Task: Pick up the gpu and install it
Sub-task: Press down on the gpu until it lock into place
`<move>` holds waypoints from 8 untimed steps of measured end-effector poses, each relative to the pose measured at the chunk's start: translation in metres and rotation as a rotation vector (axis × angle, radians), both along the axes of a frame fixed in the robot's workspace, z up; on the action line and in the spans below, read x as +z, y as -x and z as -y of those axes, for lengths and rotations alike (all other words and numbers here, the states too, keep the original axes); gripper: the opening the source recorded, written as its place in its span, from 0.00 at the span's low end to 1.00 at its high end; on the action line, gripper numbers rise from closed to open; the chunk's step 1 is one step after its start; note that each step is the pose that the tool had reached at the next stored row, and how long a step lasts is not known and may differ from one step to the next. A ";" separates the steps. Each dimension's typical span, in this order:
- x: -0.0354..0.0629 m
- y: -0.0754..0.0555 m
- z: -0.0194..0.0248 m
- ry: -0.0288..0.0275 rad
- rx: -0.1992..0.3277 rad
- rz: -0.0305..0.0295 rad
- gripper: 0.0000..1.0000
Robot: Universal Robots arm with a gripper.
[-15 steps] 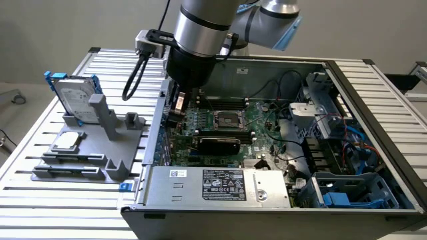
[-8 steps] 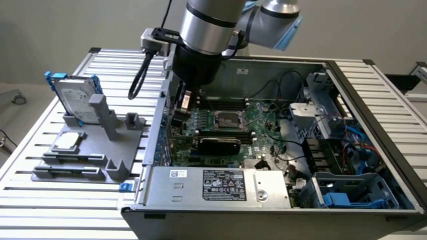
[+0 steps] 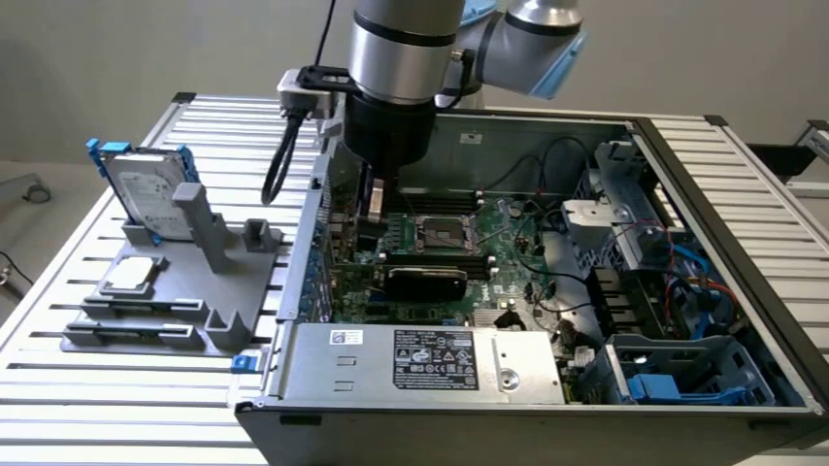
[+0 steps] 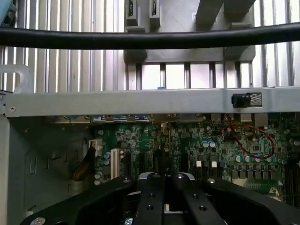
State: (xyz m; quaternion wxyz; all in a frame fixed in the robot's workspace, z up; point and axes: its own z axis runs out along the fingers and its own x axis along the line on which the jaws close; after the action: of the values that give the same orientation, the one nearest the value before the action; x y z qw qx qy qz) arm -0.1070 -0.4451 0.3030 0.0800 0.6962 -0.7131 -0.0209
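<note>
Exterior overlooks case; wrist close above motherboard (image 4: 211,145)

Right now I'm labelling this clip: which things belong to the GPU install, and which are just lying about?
Job:
- gpu, seated on the motherboard
- gripper, shut
- computer case

Lying about:
- hard drive with blue rails
- grey fixture
- slatted table
</note>
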 end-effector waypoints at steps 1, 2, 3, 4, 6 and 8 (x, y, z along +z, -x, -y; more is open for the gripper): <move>0.0000 0.000 0.0000 -0.0002 0.002 0.0180 0.11; 0.0000 0.000 0.0000 -0.0001 0.005 0.0371 0.11; 0.0000 -0.001 0.0000 -0.0001 0.007 0.0550 0.11; 0.0000 -0.001 0.0000 -0.0001 0.009 0.0731 0.11; 0.0000 -0.002 0.0001 -0.0001 0.013 0.1087 0.11; 0.0000 -0.004 0.0001 0.0000 0.016 0.1381 0.11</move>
State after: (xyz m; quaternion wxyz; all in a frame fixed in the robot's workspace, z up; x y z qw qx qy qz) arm -0.1034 -0.4452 0.3030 0.0308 0.7018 -0.7112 0.0278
